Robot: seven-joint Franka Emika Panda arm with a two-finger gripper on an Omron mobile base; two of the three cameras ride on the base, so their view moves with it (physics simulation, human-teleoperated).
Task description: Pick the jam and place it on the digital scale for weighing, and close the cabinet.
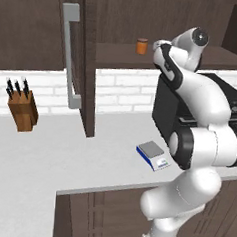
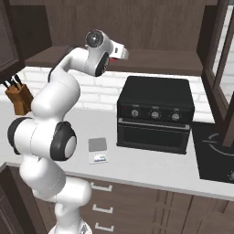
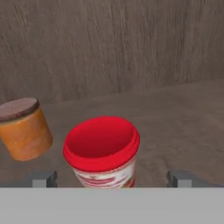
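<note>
Reaching up into the open cabinet [image 1: 84,63], we have our gripper [image 3: 111,178] spread wide, one fingertip [image 3: 43,178] on either side of the jam [image 3: 103,151] and neither touching it. In the hand view the red jar stands upright on the wooden shelf [image 3: 183,131] between our fingers, its red lid facing us and a pale printed band below it. Just beside it, on the left of that view, stands an orange jar [image 3: 25,129] with a brown lid, apart from the jam. From the left base view we see that orange jar [image 1: 141,46] on the cabinet's shelf, close to our hand. The cabinet door with its long grey bar handle [image 1: 70,57] stands swung out over the counter [image 1: 62,156]. Down on the counter the digital scale [image 1: 153,155] lies flat with nothing on its grey platform, in front of the black oven [image 2: 155,114] and toward its left side. A knife block [image 1: 23,110] stands against the white brick wall, well apart from the scale.
</note>
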